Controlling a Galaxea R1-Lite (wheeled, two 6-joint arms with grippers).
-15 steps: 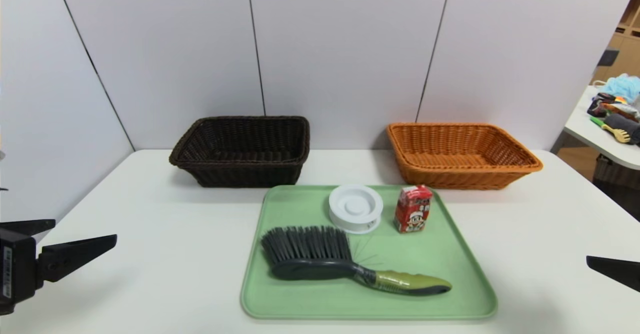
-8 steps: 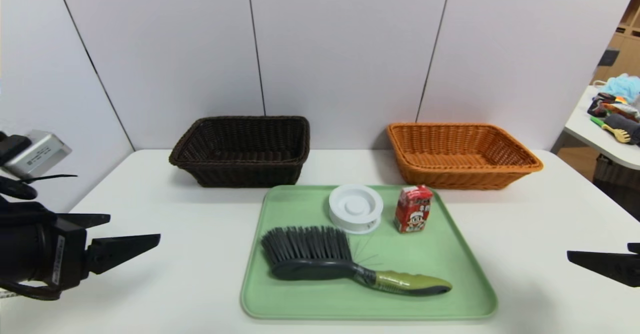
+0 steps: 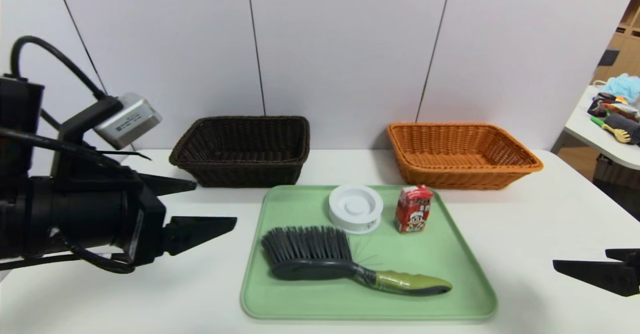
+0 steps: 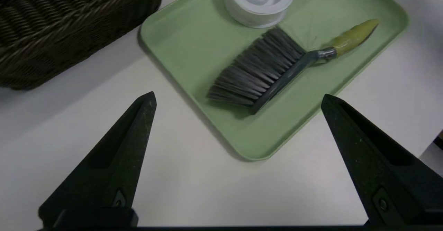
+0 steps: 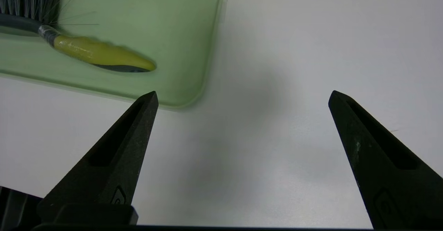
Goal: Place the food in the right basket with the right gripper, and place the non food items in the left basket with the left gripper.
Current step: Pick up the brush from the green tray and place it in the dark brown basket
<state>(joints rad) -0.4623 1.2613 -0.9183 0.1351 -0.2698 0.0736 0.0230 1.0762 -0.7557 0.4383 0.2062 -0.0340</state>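
Both pincers gape empty; our left pincer (image 3: 212,206) has swung in toward the tray (image 3: 300,304), right pincer (image 3: 580,269) barely crept. Two baskets, one brush (image 3: 345,264), one spool (image 3: 355,208), one carton (image 3: 413,208).

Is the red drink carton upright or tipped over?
Upright. The carton stands on its base on the green tray, folded top up, beside the white disc.
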